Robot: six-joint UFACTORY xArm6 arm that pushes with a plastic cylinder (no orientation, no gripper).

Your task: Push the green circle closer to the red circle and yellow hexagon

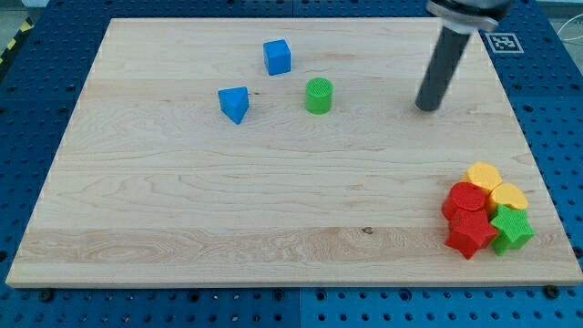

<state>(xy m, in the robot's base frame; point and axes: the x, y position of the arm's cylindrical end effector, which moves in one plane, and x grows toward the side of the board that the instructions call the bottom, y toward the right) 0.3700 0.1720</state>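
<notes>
The green circle stands on the wooden board in the upper middle of the view. The red circle and the yellow hexagon sit in a tight cluster near the view's bottom right. My tip rests on the board to the right of the green circle, well apart from it, and far above the cluster.
A blue cube and a blue triangular block lie left of the green circle. The cluster also holds a red star, a green star and a second yellow block. The board's right edge is close to the cluster.
</notes>
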